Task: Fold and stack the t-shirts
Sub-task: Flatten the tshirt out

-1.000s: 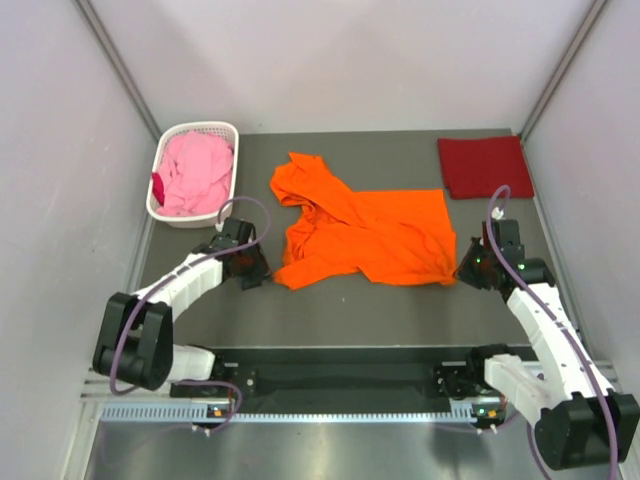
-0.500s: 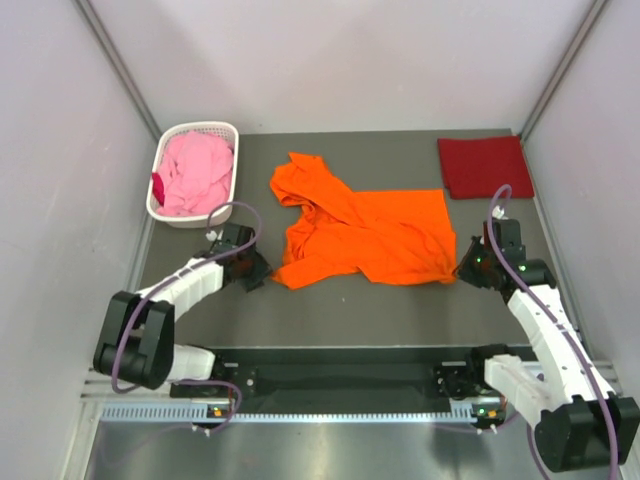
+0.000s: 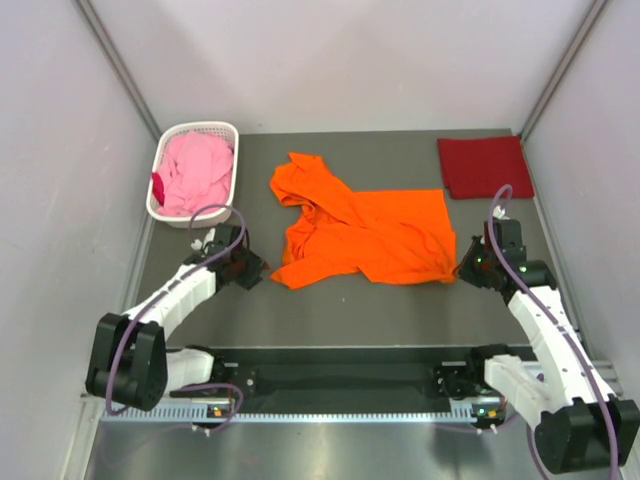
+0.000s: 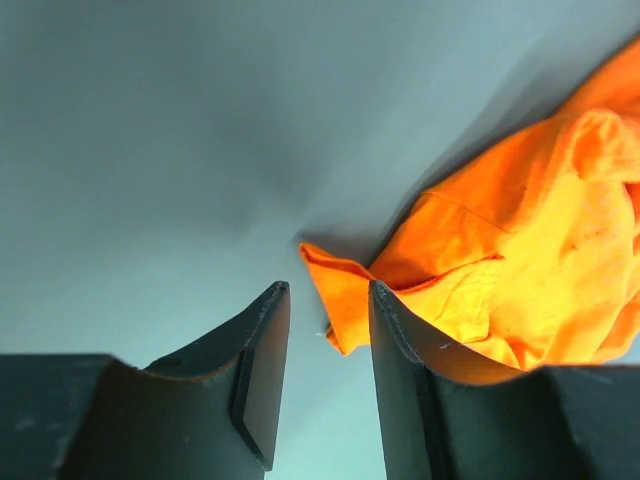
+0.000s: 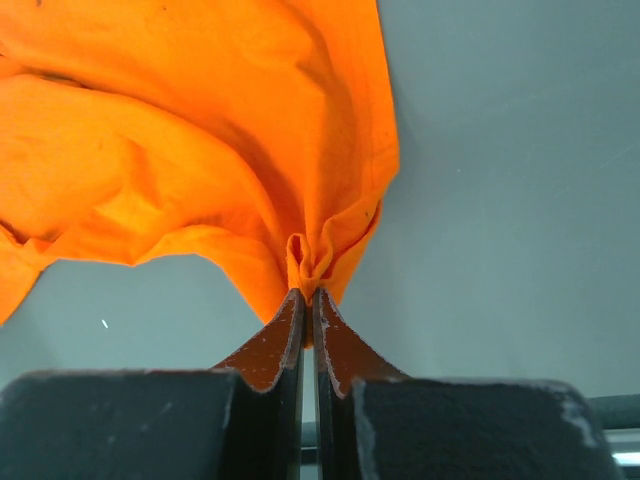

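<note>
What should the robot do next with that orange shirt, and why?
Probably ease the left gripper forward and close on the shirt corner: its jaws are open with the corner just ahead, while the right gripper pinches the other corner.

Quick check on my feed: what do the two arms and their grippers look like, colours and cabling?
Both the left arm and the right arm have white links with black joints and bases. A purple cable loops off each wrist. The left gripper and the right gripper each have two dark, matte, wedge-shaped fingers tapering to thin tips. No markings are visible.
</note>
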Controlling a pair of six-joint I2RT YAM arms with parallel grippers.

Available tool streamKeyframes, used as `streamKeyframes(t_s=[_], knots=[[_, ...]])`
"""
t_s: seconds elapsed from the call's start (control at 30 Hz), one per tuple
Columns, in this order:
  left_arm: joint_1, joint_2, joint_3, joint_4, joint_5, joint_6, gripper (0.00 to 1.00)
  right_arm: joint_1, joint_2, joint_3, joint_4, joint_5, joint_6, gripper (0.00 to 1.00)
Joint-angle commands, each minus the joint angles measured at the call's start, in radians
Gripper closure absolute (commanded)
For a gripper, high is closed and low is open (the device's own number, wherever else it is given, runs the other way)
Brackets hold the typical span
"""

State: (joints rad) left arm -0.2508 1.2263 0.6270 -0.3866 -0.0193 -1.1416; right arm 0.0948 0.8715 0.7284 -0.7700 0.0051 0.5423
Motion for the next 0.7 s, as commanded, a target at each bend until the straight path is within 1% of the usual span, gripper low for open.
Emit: streamKeyframes(t_s=[0.0,0.2,0.33,0.4,0.53,0.57,0.67], knots=[[0.002,-0.007,0.030,-0.058,-0.021,-0.112,0.58,-0.007,-0.026,0.026,0.046,-0.001,-0.004,1.00],[0.002,0.016,-0.027,0.026,0.010,-0.158,0.58,-0.009,-0.023,0.023,0.055,-0.002,-0.002,1.00],[0.001,0.068,-0.062,0.100,0.013,-0.155,0.58,-0.009,-0.025,0.028,0.054,-0.025,-0.001,1.00],[0.001,0.110,-0.078,0.144,0.044,-0.144,0.58,-0.009,-0.026,0.028,0.054,-0.024,-0.002,1.00],[0.001,0.174,-0.075,0.178,0.073,-0.135,0.59,-0.009,-0.028,0.031,0.052,-0.024,-0.002,1.00],[-0.001,0.180,-0.075,0.183,0.079,-0.135,0.60,-0.009,-0.028,0.031,0.051,-0.021,-0.004,1.00],[-0.007,0.193,-0.070,0.178,0.075,-0.119,0.76,-0.009,-0.031,0.031,0.048,-0.014,-0.004,1.00]])
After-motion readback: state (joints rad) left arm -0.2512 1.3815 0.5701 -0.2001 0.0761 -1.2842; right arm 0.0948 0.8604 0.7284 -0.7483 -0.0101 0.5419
